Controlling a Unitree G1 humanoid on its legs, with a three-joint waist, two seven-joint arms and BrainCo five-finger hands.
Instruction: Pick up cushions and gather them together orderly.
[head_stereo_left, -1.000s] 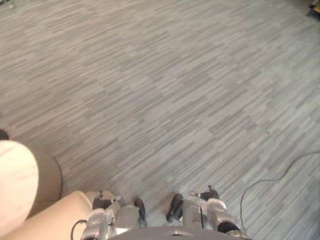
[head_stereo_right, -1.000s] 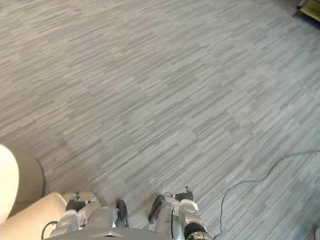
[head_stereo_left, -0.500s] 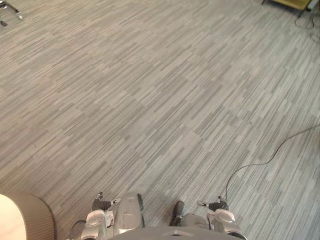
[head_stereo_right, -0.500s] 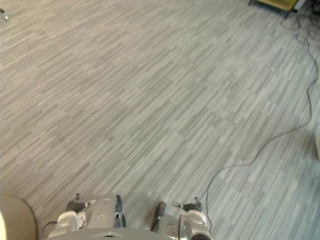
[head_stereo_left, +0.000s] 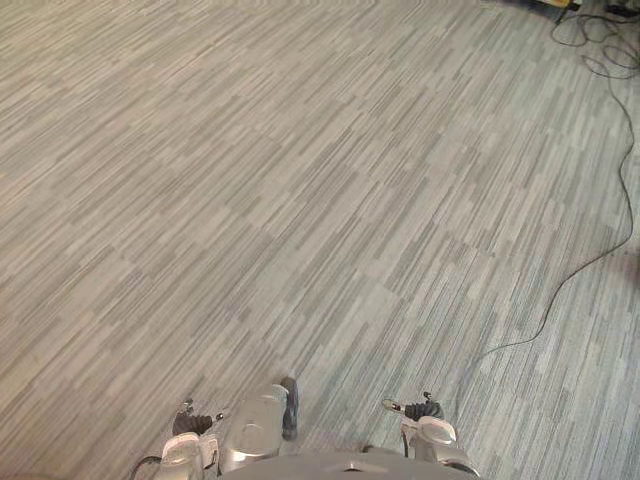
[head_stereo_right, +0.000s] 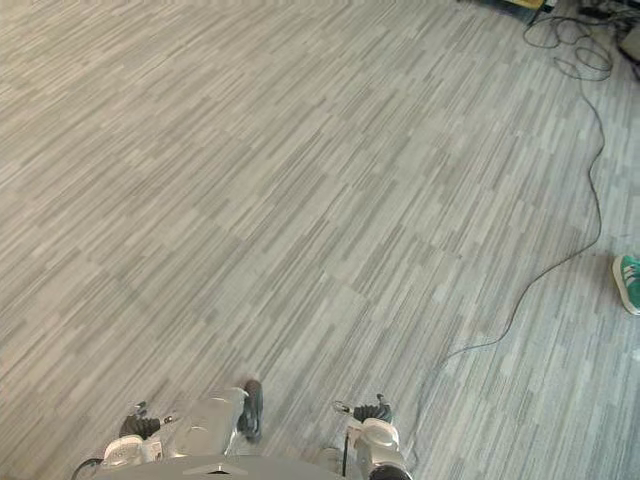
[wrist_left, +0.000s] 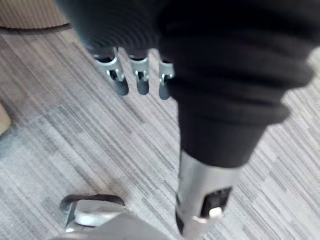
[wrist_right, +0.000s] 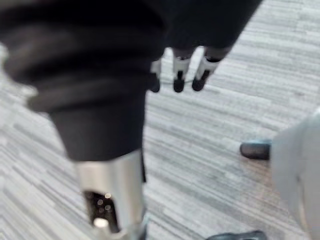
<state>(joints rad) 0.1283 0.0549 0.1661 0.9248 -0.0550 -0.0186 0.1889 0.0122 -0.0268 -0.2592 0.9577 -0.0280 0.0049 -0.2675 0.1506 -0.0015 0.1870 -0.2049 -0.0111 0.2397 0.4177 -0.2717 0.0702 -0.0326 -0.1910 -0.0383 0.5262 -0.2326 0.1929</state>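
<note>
Grey striped carpet (head_stereo_left: 300, 200) spreads out ahead in the eye views. In the left wrist view my left hand (wrist_left: 136, 75) hangs over the carpet, its fingers straight and relaxed, holding nothing. Past its fingers lies the edge of a beige ribbed cushion (wrist_left: 30, 12), and a tan corner of another soft thing (wrist_left: 2, 119) shows nearby; the hand touches neither. In the right wrist view my right hand (wrist_right: 179, 70) hangs the same way over bare carpet, fingers relaxed and empty.
A person's green shoe (head_stereo_right: 628, 282) stands on the carpet at the right. A tangle of cables (head_stereo_right: 560, 40) lies at the far right, beside a piece of yellow furniture (head_stereo_right: 525, 5).
The camera has swung to the right: the beige cushions at the lower left have slid out of the eye views, and the shoe and cable tangle have come in. Both hands still hang empty.
</note>
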